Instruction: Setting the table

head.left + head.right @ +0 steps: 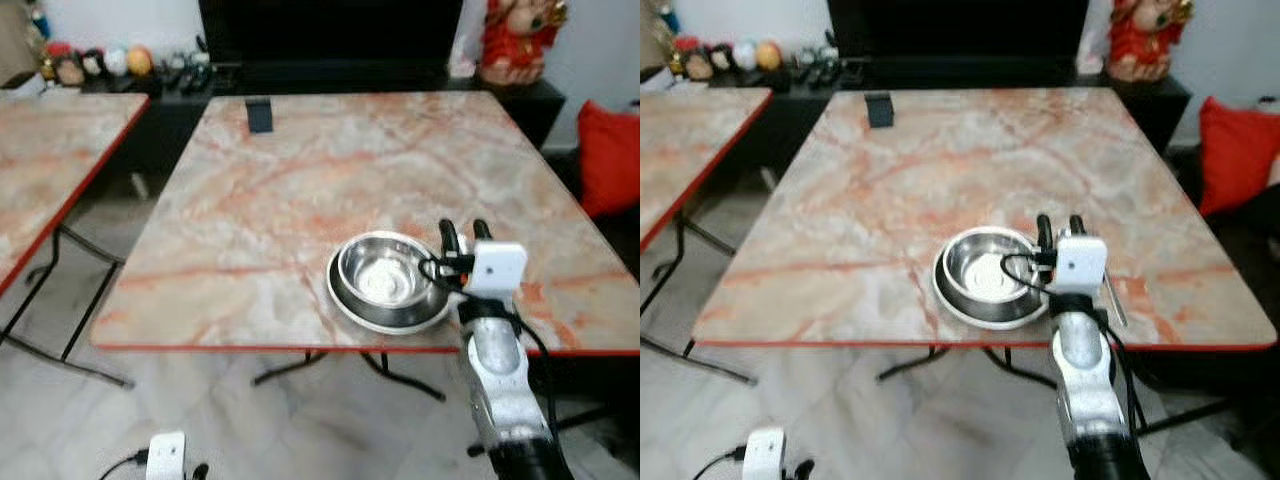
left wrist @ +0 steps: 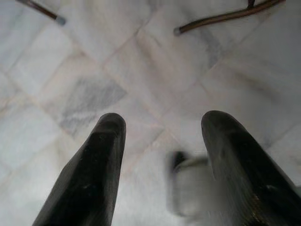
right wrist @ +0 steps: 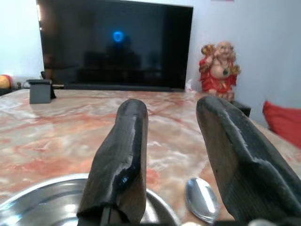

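A steel bowl (image 1: 382, 272) sits inside a steel plate (image 1: 352, 305) near the front middle of the marble table (image 1: 300, 180). A metal spoon (image 1: 1112, 292) lies on the table just right of the plate, its bowl end visible as the spoon (image 3: 201, 197) between my right fingers. My right gripper (image 1: 466, 237) hovers open over the plate's right rim, with nothing held; its fingers (image 3: 123, 155) straddle the gap above the spoon. My left gripper (image 2: 162, 141) hangs well above the floor, open and empty.
A small dark box (image 1: 259, 114) stands at the table's far edge. A second marble table (image 1: 50, 150) is to the left. A black TV (image 3: 113, 44) and a red figurine (image 1: 515, 35) stand behind. A red cushion (image 1: 610, 155) lies at right. Table legs (image 2: 221, 16) cross the tiled floor.
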Controlling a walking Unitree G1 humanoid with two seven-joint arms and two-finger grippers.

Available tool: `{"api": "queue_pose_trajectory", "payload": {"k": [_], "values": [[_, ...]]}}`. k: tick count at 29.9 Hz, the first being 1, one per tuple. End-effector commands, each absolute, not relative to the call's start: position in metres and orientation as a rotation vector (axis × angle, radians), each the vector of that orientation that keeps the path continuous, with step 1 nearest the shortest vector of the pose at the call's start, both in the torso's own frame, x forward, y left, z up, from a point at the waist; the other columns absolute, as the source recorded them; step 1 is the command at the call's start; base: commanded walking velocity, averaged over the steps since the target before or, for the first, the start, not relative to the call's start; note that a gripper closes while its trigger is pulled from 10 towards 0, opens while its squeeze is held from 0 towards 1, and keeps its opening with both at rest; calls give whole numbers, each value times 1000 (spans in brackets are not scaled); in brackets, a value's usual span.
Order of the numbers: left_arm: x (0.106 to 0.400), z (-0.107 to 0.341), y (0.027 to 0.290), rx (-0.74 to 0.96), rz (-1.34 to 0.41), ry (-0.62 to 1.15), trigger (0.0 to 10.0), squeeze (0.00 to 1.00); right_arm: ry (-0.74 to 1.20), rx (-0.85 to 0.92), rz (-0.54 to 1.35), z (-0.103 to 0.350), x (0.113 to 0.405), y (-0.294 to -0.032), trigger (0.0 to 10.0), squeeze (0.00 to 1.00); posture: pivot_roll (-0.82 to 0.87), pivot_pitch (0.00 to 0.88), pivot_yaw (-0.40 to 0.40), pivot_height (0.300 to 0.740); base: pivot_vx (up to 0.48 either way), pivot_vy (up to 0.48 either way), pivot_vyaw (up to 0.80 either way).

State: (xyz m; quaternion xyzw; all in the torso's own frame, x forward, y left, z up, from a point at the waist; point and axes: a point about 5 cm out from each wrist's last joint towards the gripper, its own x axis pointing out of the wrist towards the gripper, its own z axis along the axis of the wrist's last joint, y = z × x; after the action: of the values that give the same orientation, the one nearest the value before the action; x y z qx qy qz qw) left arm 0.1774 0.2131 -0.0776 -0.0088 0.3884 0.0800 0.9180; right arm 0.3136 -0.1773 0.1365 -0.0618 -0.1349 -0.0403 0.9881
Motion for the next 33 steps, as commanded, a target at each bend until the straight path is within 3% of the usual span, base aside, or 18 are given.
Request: {"api": "queue_pose_trajectory", "payload": {"k": [1, 33], "values": [[167, -82, 218, 3, 163, 842, 10000, 0, -285, -108, -54, 141, 315, -167, 10000, 0, -145, 0, 18, 719, 0, 375, 0], [169, -81, 219, -3, 178, 834, 10000, 0, -289, -78, -12, 145, 319, -149, 10000, 0, -123, 0, 6, 719, 0, 375, 0]]}}
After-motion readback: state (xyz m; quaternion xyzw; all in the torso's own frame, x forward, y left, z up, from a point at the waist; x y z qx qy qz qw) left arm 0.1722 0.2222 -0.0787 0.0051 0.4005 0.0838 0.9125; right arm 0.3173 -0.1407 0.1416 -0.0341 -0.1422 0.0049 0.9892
